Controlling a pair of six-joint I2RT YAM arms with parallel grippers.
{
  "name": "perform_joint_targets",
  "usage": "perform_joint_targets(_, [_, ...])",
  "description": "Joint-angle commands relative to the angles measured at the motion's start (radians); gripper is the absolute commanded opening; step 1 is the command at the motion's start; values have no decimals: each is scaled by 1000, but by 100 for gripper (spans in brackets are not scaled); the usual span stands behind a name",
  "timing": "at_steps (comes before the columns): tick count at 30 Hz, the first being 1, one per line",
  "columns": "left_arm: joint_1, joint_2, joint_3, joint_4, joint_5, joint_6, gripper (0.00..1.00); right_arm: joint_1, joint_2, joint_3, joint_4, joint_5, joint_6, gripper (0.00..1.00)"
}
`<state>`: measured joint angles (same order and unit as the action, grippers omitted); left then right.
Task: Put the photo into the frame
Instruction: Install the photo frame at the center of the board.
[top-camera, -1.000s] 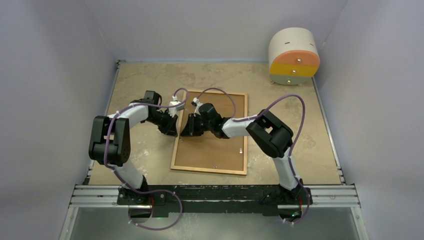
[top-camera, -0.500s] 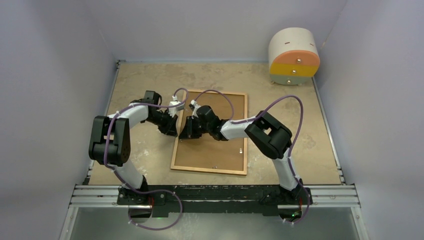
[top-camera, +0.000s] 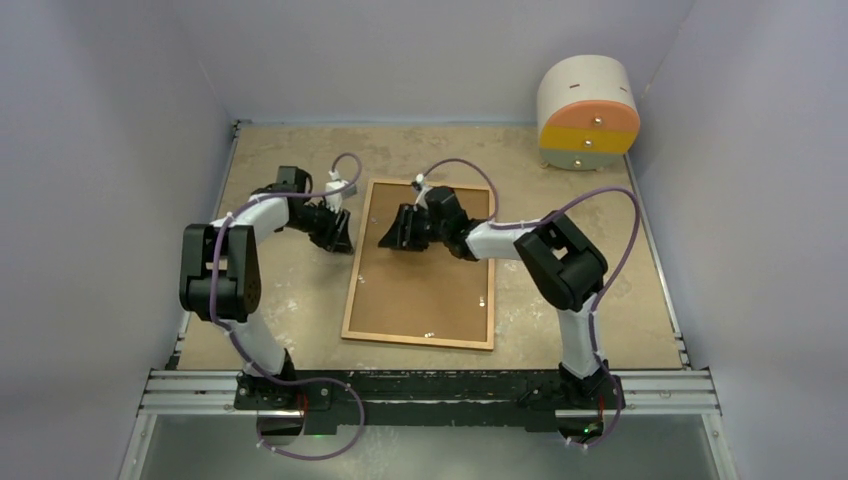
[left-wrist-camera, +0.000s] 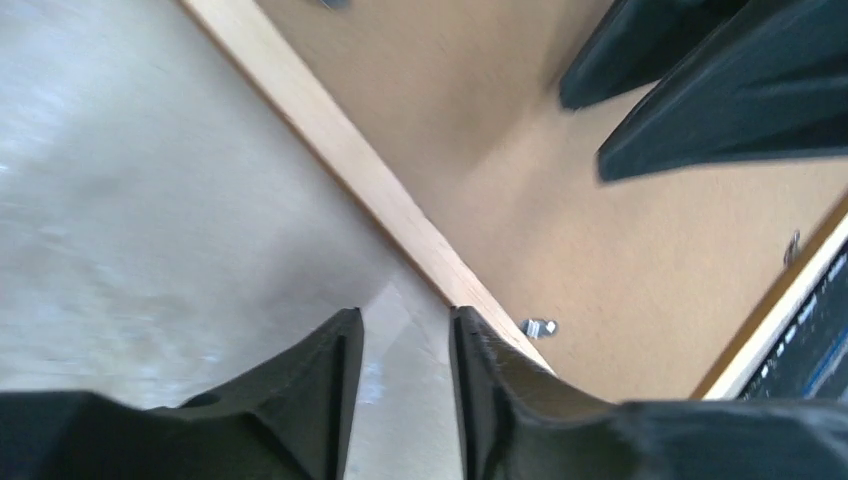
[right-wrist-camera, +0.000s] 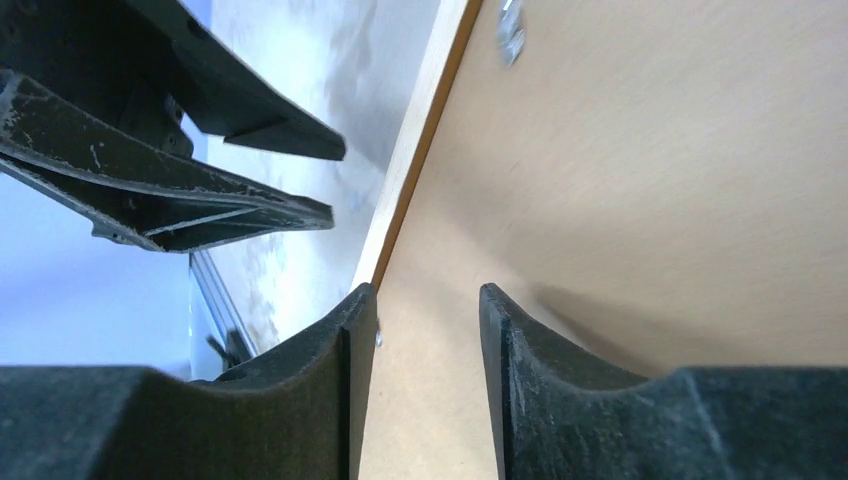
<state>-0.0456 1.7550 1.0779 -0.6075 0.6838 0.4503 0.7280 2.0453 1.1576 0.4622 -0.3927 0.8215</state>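
The frame (top-camera: 428, 292) lies flat mid-table with its plain brown board back (right-wrist-camera: 650, 180) facing up. No photo shows in any view. My left gripper (top-camera: 340, 232) hangs just off the frame's left wooden edge (left-wrist-camera: 340, 140), above the bare table. It is open with nothing between its fingers (left-wrist-camera: 405, 315). My right gripper (top-camera: 390, 238) is over the board near the frame's upper left part, open and empty (right-wrist-camera: 427, 292). The two grippers face each other across that left edge. A small metal tab (left-wrist-camera: 537, 326) sits on the board close to the edge.
A round cabinet with orange, yellow and grey drawers (top-camera: 588, 112) stands at the back right corner. Grey walls close in the table on three sides. A metal rail (top-camera: 430, 388) runs along the near edge. Purple cables loop above both arms.
Both grippers have opened and drawn back from the frame's left edge. The left one moved toward the back; the right one moved toward the back over the board.
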Motion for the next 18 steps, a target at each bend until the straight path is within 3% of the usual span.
perform_joint_targets(1, [27,39,102,85,80,-103,43,-59,-38,63,-25,3,-26,47])
perform_joint_targets(10, [24,169,143,91,118,-104,40,-79,111,224,-95,-9,-52,48])
perform_joint_targets(18, [22,217,151,83,135,-90,25,-85,198,344,-127,-9,-77,40])
